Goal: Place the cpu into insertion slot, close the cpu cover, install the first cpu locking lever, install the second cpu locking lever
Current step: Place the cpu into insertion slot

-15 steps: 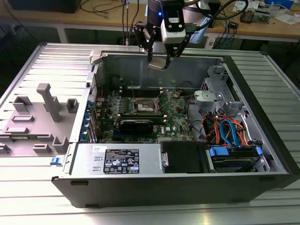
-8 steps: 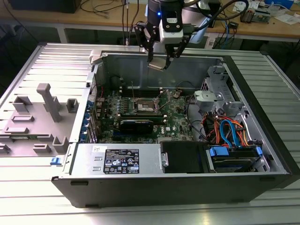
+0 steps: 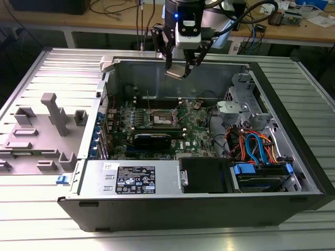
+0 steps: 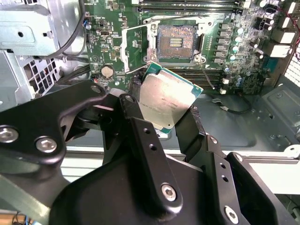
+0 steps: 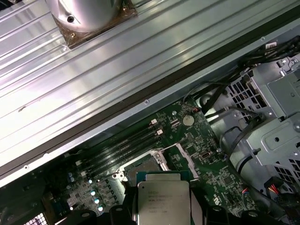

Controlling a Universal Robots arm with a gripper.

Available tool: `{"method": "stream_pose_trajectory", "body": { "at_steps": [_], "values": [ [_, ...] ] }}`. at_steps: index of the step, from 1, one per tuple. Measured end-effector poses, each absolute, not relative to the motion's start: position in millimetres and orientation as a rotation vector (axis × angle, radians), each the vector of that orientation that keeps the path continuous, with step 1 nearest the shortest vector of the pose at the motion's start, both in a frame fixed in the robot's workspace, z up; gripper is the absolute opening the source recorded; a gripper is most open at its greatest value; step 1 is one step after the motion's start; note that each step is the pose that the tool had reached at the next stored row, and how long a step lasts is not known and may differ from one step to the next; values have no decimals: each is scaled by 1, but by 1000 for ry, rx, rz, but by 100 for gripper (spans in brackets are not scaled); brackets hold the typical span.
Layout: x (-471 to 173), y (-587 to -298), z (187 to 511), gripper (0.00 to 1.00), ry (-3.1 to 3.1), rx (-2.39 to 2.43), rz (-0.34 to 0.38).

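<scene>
My gripper [image 3: 179, 68] hangs above the open computer case, shut on the cpu [image 3: 175, 72], a flat square chip with a silver-grey top. Both wrist views show the cpu [image 4: 166, 98] [image 5: 163, 201] clamped at its edges between the black fingers [image 4: 136, 117] [image 5: 123, 213]. Well below it on the green motherboard lies the insertion slot [image 3: 161, 119] [image 4: 177, 41] [image 5: 140, 168], with its dark pin field bare. The cpu cover [image 4: 137, 47] stands swung open beside the slot. A thin locking lever [image 4: 209, 77] sticks up near the socket.
The case walls [image 3: 172, 65] surround the board. Black memory slots [image 4: 187, 5] flank the socket, and a black card [image 3: 152, 140] lies in front of it. A labelled power supply [image 3: 133, 179] and a drive bay with blue and orange cables [image 3: 256, 149] sit nearby. A grey fixture [image 3: 49, 125] stands outside the case.
</scene>
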State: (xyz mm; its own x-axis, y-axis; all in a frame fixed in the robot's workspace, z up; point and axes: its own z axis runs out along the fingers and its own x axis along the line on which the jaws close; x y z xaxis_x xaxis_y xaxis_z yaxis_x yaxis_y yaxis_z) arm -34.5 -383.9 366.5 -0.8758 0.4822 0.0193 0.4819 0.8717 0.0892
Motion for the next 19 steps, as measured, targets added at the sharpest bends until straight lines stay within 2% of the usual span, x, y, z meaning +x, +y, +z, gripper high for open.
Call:
{"method": "stream_pose_trajectory", "body": {
  "at_steps": [19],
  "values": [
    [-35,-384,366,54,2994,915,143]
  ]
}}
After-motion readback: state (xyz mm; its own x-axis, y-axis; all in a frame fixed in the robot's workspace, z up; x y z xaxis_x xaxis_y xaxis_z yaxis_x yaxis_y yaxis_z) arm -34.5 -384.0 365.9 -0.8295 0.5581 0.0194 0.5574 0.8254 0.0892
